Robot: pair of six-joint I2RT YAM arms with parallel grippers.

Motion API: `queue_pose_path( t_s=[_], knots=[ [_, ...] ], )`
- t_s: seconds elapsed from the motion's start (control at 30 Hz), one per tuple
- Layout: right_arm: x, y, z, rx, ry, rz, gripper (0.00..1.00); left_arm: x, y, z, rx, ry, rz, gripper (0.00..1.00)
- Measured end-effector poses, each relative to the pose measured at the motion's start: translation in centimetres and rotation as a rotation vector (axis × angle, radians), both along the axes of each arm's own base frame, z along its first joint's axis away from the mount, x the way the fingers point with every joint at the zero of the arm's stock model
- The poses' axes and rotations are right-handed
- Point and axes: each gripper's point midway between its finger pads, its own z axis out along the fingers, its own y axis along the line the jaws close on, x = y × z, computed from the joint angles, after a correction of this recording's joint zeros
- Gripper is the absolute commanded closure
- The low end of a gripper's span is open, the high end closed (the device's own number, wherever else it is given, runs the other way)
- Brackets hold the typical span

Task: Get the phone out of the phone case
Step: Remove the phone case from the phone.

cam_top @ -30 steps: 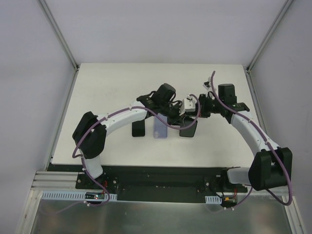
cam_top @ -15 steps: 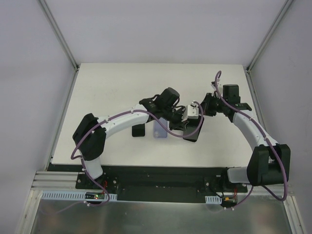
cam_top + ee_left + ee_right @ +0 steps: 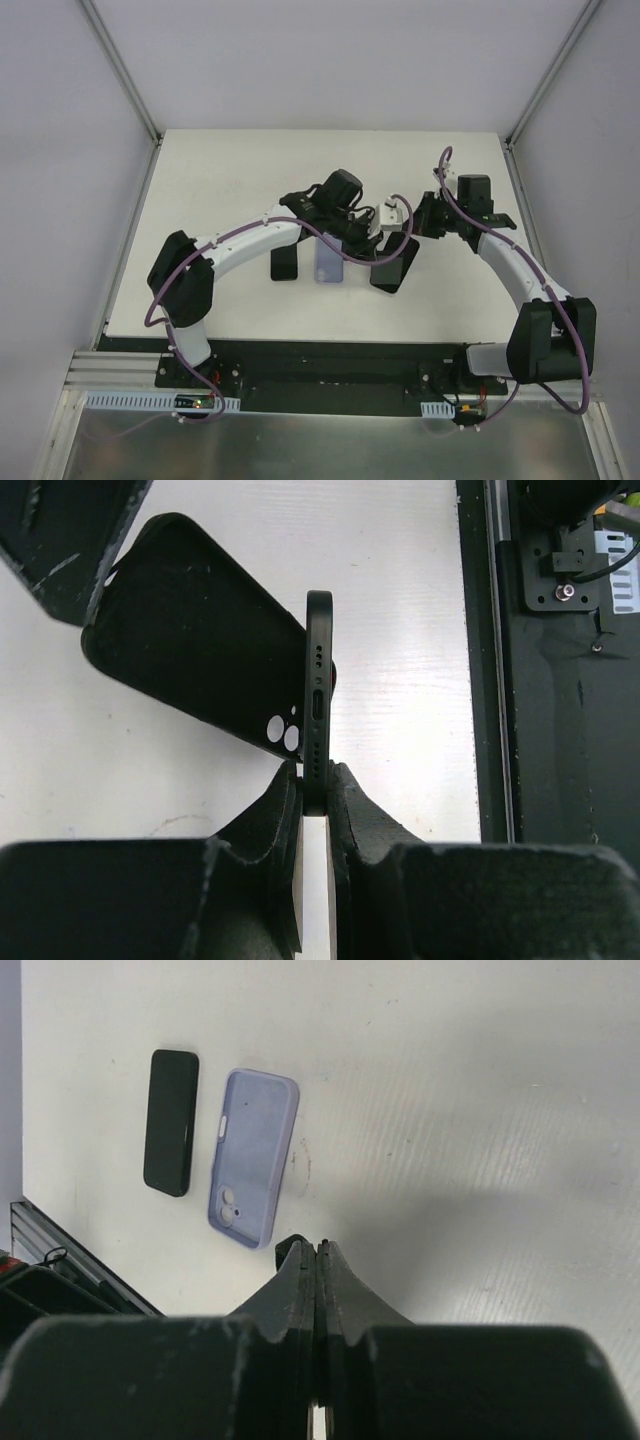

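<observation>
In the left wrist view my left gripper (image 3: 315,780) is shut on the bottom edge of a black phone (image 3: 318,670), which stands edge-on with its port and speaker holes facing the camera. A black phone case (image 3: 190,640) tilts away to its left; its camera cutouts are empty and its corner touches the phone. From above, the case (image 3: 395,265) hangs tilted below my right gripper (image 3: 405,238), just right of my left gripper (image 3: 357,243). In its wrist view my right gripper (image 3: 317,1247) is shut on the case's thin rim; a sliver of case (image 3: 287,1253) shows.
A lilac phone case (image 3: 330,262) lies on the white table (image 3: 220,180), camera holes up (image 3: 253,1155). A second black phone (image 3: 285,263) lies left of it (image 3: 170,1122). The black base rail (image 3: 540,680) runs along the table's near edge.
Both grippers swung slightly right and toward the front, then only the left one swung back. The black case now sits tilted and farther right than a second ago. Both grips have held.
</observation>
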Motion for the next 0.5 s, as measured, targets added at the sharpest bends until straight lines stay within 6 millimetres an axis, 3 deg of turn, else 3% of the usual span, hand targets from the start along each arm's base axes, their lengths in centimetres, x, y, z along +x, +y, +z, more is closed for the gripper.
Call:
queue_pose_path(
  t_s=[0.17,0.37,0.5],
  knots=[
    [0.5,-0.7,-0.4,-0.044,-0.036,-0.007,1.0,0.0,0.6,0.9,0.01,0.059,0.025,1.0],
    [1.9,-1.9,-0.2,-0.087,-0.105,-0.038,1.0,-1.2,2.2,0.6,0.076,0.198,0.07,1.0],
    [1.3,-2.1,-1.0,-0.099,-0.101,-0.034,1.0,0.1,2.6,2.0,0.052,0.223,0.112,1.0]
  ],
)
